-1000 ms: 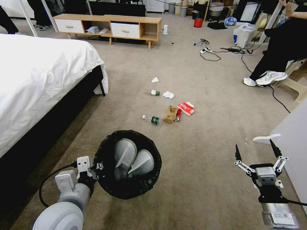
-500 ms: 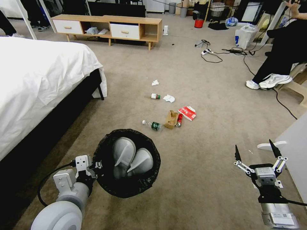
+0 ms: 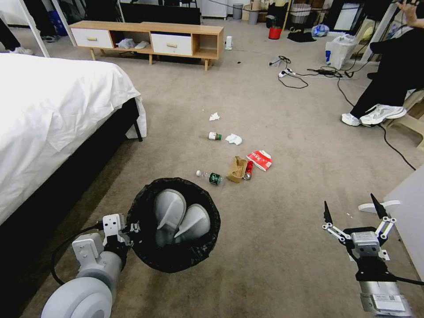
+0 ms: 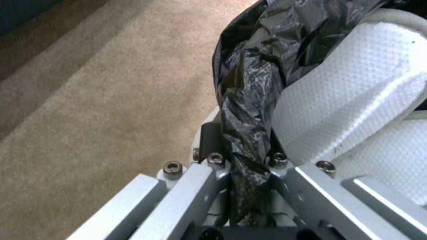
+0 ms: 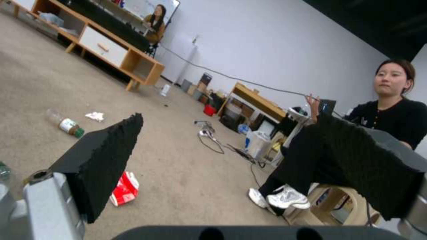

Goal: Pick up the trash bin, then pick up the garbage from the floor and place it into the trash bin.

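The trash bin (image 3: 145,247), lined with a black bag, hangs at my lower left with two white slippers (image 3: 176,216) inside. My left gripper (image 3: 132,230) is shut on its rim; the left wrist view shows the crinkled bag (image 4: 249,66) pinched in that gripper (image 4: 245,156). The garbage lies on the floor (image 3: 274,229) just ahead: a green-label bottle (image 3: 210,177), a brown paper bag (image 3: 236,169), a red can (image 3: 248,170), a red-and-white carton (image 3: 259,159), tissues (image 3: 233,139) and a small bottle (image 3: 214,136). My right gripper (image 3: 353,212) hovers open at the lower right, holding nothing (image 5: 229,133).
A white bed (image 3: 53,115) runs along the left. A low wooden cabinet (image 3: 150,37) stands at the back. Cables (image 3: 309,73) and a seated person's shoes (image 3: 375,115) lie at the right. A white furniture edge (image 3: 410,207) is close to my right arm.
The whole picture has shifted: the camera has moved forward and the litter now lies nearer. Both grippers keep their poses, and the bin stays gripped.
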### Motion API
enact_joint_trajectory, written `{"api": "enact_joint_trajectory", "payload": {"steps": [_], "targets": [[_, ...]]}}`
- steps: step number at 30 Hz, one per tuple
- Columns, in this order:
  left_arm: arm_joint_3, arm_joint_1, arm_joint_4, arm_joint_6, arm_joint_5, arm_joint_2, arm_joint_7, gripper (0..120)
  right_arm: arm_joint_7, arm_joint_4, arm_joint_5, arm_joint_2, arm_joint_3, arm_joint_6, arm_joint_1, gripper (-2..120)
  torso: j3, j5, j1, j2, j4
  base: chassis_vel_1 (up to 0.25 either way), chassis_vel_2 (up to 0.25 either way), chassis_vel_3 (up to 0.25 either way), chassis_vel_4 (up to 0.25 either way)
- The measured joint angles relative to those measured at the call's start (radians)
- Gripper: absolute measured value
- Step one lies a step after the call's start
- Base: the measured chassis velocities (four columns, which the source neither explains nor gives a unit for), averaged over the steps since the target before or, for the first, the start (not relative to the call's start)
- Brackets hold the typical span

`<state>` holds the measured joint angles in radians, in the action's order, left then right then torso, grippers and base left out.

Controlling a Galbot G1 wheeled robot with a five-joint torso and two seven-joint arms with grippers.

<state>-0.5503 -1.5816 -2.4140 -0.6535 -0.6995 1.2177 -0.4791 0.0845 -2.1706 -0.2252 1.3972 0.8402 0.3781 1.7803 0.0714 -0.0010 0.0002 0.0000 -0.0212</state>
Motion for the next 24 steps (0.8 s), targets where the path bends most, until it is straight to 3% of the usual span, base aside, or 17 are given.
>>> {"api": "enact_joint_trajectory", "payload": {"steps": [11, 24], "targets": [[-0.008, 0.011, 0.001, 0.000, -0.014, -0.007, -0.003, 2, 0.000, 0.000, 0.003, -0.003, 0.000, -0.001, 0.000, 100, 0.000, 0.0000, 0.000, 0.000, 0.0000, -0.014, 0.019, 0.012, -0.017], [-0.010, 0.011, 0.000, 0.000, -0.015, -0.005, -0.004, 2, -0.003, 0.000, 0.004, -0.004, 0.001, -0.003, 0.000, 100, 0.000, 0.0000, 0.000, 0.000, 0.0000, -0.113, 0.114, 0.117, -0.114]]}}
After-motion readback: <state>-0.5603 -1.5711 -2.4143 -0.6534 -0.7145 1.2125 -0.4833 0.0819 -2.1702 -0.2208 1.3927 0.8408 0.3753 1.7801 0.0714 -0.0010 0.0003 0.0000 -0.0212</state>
